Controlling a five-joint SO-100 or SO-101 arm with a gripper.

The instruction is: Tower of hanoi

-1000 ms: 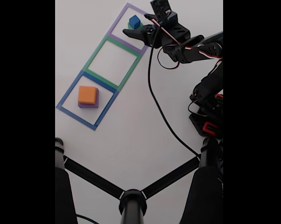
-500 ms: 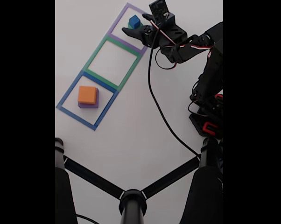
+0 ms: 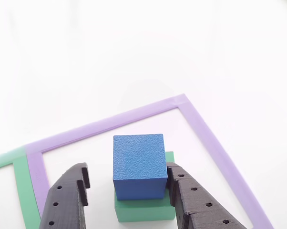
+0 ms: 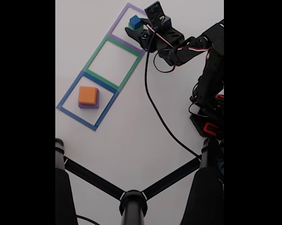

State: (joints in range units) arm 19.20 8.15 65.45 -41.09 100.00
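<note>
The purple block (image 4: 88,105), flat and largest, lies inside the blue tape square (image 4: 66,97) at the near end of the row in the fixed view, with only its edge peeping out from under the orange block (image 4: 87,95) stacked squarely on it. That pair looks like the rebuilt part of the tower.

The green block (image 3: 146,210) sits inside the purple tape square (image 3: 200,129) at the far end, and the blue cube (image 3: 138,164) rests on top of it, slightly toward the back edge as the other view shows it. The green tape square (image 4: 114,61) between the two stacks holds nothing.

So the two small pieces are already moved off as a pair, and my reading is that the puzzle is near its end: the blue cube would be lifted off the green block next, then the small pair has to be rebuilt on the orange block in its final square.

The gripper (image 3: 127,188) straddles the blue cube with its jaws spread; the right-hand finger (image 3: 184,195) sits just beside, perhaps touching, the cube's side, the left one stands apart. It grips nothing that I can make out.
</note>
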